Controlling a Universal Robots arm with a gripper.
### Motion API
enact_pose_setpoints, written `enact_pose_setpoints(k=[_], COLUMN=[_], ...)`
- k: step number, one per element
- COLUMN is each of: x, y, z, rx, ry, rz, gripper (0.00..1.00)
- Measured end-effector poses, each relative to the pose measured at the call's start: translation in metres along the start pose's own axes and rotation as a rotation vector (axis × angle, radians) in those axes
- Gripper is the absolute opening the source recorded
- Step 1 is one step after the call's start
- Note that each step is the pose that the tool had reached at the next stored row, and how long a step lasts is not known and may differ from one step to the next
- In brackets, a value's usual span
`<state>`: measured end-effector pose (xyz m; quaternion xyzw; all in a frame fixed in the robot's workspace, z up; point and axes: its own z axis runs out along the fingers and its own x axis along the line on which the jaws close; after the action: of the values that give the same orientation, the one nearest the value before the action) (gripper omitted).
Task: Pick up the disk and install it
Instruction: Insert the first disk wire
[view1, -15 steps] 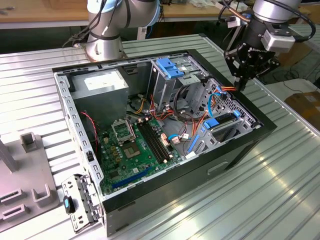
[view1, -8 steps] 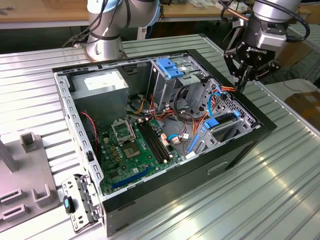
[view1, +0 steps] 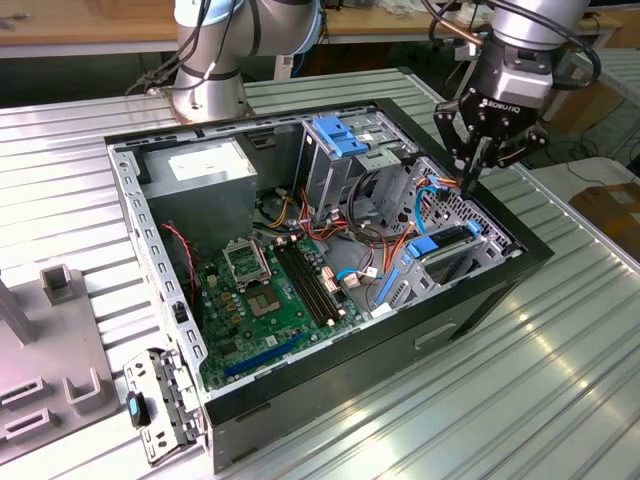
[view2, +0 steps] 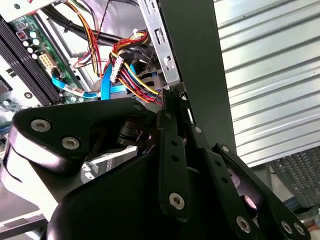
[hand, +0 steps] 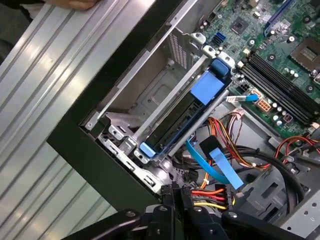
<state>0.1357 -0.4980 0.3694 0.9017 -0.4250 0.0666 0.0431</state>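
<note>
While the open computer case (view1: 470, 312) sits on the ribbed bench (view1: 560, 400), the disk (hand: 172, 124) lies slotted in its drive bay, blue rails showing. Gripper (view1: 470, 183) hangs just above the bay cage, nearly closed, apparently holding something thin. Arm base (view1: 205, 95) beyond.

Only "ROBOTIQ" is reading legibly. The gripper (view1: 468, 182) is bearing white lettering (view1: 500, 103) right way up on its body, and the power-supply box (view1: 215, 198) is carrying a white label (view1: 203, 163), unreadable.

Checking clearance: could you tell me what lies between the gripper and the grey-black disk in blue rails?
In the first wrist view: a flat blue cable and red, yellow, orange wires, between gripper and disk.
</note>
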Motion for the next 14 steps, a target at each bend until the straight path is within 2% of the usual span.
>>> enact_pose_setpoints(k=[2,5,7,9,10,11,14], x=[-0.0001,-0.0002,-0.0005,-0.0005,-0.0006,-0.0007,-0.0009], y=[0.0,0.0,-0.0001,-0.0001,-0.0001,-0.0001,-0.0001], z=[0.0008,0.0016,0.003,0.0035,0.0037,0.0042,0.0055], rx=[-0.0085,-0.0168,-0.0301,-0.0386,-0.0446,-0.0558,-0.078], ry=[-0.0001,-0.0007,-0.0022,-0.0034,-0.0042,-0.0058,-0.009], rz=[0.049,0.098,0.18,0.234,0.272,0.342,0.482], gripper=[0.17,0.17,0.17,0.17,0.17,0.17,0.17])
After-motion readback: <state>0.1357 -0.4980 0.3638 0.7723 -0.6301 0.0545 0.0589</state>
